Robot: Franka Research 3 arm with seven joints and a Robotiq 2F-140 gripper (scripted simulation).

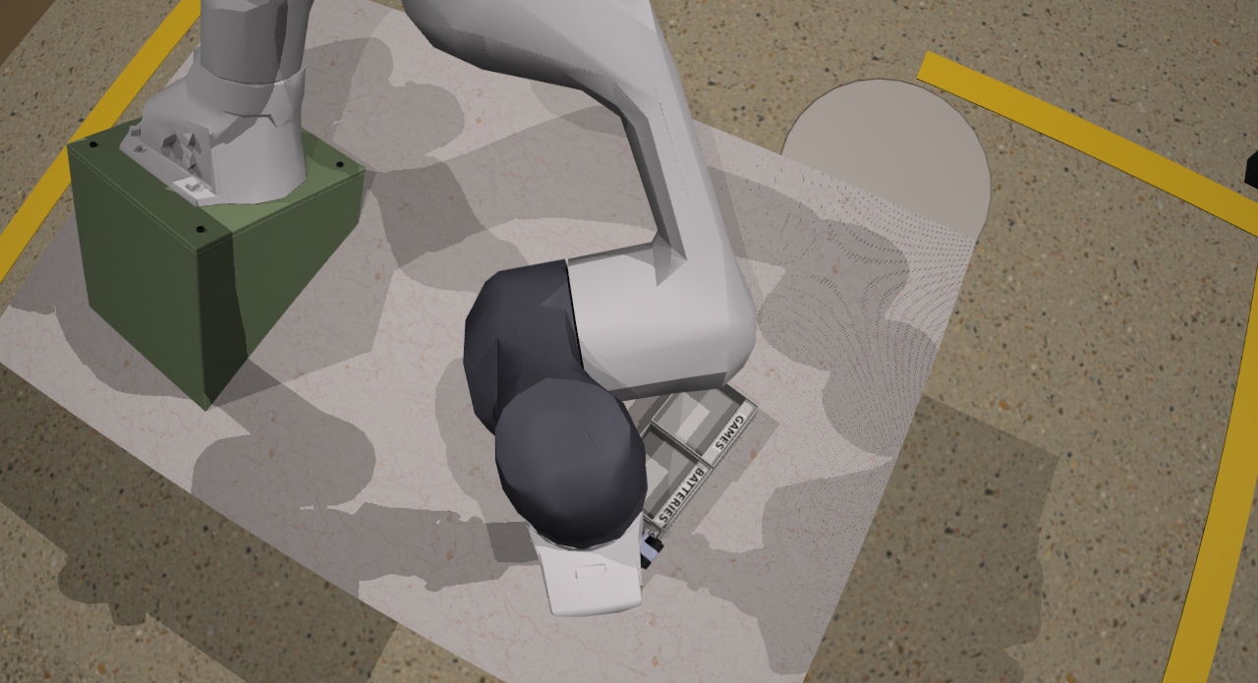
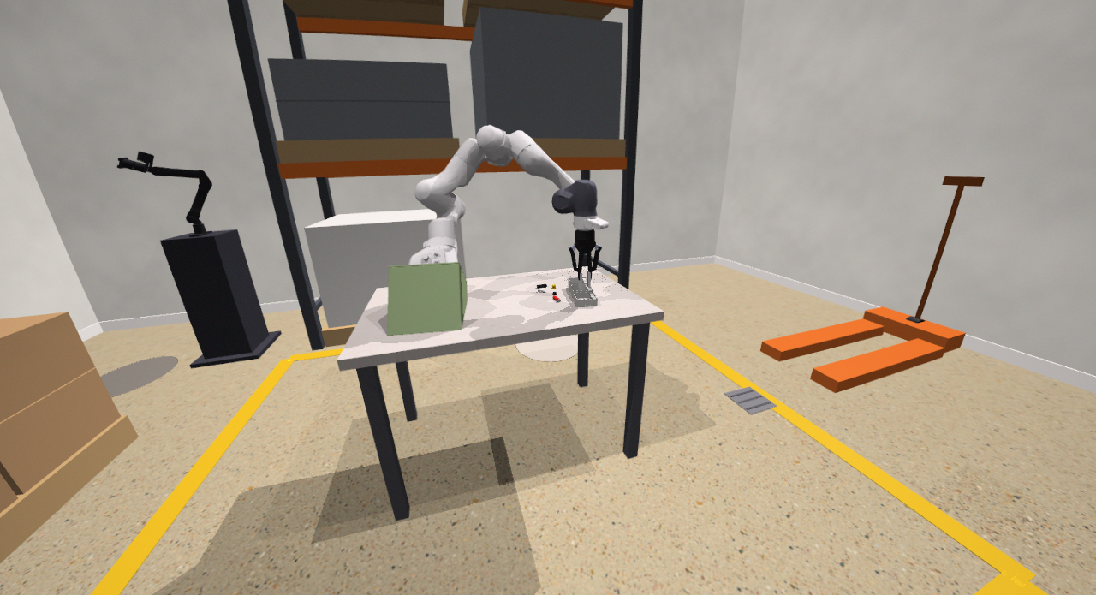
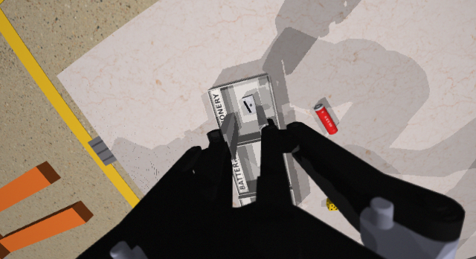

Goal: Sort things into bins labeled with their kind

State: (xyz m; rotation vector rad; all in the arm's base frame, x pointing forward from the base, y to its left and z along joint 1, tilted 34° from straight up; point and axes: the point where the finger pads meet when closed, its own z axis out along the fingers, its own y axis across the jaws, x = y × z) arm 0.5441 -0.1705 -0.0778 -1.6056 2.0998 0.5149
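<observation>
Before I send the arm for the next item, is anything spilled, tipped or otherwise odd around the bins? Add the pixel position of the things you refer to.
Nothing stands out: the sharpener [image 3: 249, 104] lies inside the stationery bin [image 3: 243, 137], and the red battery [image 3: 327, 120] and yellow die [image 3: 332, 204] simply await sorting.

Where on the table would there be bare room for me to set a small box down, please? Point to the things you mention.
In the wrist view, there is bare tabletop between the stationery bin [image 3: 242, 143] and the table's corner nearest the yellow floor line [image 3: 71, 134]. It is crowded on the bins' other side, by the red battery [image 3: 326, 119] and yellow die [image 3: 332, 204], and under the gripper [image 3: 246, 120].
</observation>
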